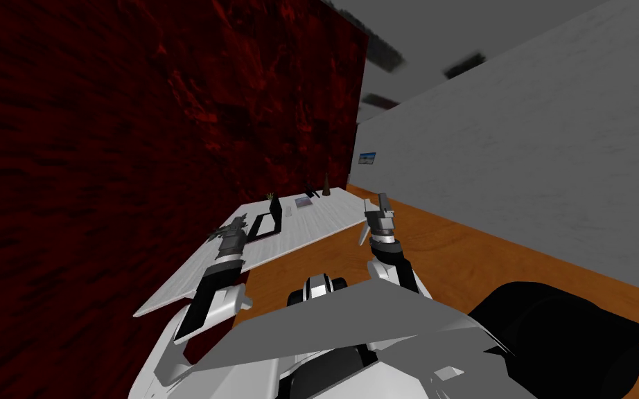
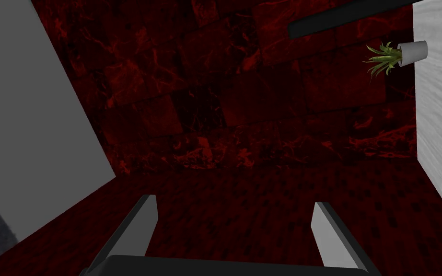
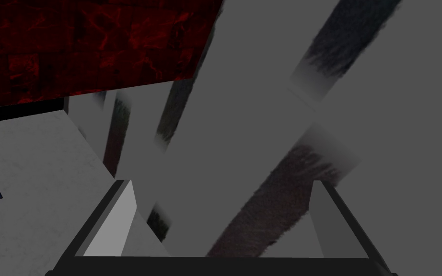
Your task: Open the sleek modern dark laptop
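Grey blades, left: my left claw [image 2: 234, 201] stands wide open, its two fingers [image 2: 141, 225] about a third of the wrist picture apart. They grip nothing and touch nothing.
Left claw's place: it hangs over the near stretch of the white table [image 1: 311, 225], on the side closest to the wall, and points at the wall.
Right claw: my right claw [image 1: 375, 211] is raised just off the table's outer edge, above the orange-brown floor [image 1: 491, 256]. Its blades are parted as widely and are empty too.
Laptop: the dark laptop [image 1: 267, 223] rests on the table just beyond my left claw, apart from it. One dark part lies flat on the top and another seems to stand up at its far end. I cannot tell how far the lid is raised.
Potted plant: a small green plant in a white pot [image 2: 409, 51] stands on the table near the wall, by the laptop's far end.
Further along the table: a flat book-like thing [image 1: 302, 201], then a dark cone [image 1: 326, 185] close to the far end.
Red wall: a dark red marbled wall [image 1: 138, 138] runs along the table's back edge.
Far off: a grey wall [image 1: 519, 152] carries a small blue picture [image 1: 367, 158].
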Controlling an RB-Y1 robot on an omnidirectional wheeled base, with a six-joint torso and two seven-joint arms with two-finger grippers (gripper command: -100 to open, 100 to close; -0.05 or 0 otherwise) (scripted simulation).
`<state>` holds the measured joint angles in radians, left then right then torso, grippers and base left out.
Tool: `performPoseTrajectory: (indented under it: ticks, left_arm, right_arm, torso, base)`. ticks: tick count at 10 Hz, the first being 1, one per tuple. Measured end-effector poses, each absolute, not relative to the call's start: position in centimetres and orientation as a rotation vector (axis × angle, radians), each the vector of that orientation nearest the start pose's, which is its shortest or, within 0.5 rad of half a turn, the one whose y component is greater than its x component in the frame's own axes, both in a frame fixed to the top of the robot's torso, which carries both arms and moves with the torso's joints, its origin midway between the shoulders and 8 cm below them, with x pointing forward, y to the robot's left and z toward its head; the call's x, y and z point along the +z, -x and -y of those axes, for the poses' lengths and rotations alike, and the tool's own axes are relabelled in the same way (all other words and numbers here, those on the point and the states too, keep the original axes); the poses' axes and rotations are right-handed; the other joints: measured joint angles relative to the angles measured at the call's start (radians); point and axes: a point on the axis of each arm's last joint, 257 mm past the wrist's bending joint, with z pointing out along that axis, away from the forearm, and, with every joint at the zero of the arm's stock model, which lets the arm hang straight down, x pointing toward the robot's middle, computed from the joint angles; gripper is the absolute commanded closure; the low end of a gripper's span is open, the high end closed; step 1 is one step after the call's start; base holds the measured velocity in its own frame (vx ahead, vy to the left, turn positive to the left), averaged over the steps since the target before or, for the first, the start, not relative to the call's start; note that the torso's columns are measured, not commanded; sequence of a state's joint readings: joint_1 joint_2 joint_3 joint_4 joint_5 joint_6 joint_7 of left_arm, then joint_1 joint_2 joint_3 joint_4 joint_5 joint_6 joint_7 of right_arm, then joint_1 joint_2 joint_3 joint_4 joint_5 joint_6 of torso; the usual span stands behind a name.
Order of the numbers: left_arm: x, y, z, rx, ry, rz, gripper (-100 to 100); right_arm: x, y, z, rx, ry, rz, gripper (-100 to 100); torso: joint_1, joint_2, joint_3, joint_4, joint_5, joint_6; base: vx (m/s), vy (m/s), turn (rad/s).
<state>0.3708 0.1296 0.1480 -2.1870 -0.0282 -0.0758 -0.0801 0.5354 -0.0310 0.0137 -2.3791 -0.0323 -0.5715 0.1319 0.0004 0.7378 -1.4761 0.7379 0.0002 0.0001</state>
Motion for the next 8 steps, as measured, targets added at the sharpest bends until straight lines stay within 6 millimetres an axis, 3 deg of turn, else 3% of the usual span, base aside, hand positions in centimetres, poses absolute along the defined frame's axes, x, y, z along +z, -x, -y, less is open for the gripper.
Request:
performPoseTrajectory:
  ticks: [8]
  left_arm:
    - [-9.5,-44.0,-38.6,-0.765,0.922,-1.083,-100]
  right_arm:
    - [6.9,-30.8,27.1,1.232,-0.502,-0.548,0]
  torso:
    - [-0.001,0.0,0.0,0.0,0.0,0.0]
  base:
    - [0.035,-0.057,-0.106]
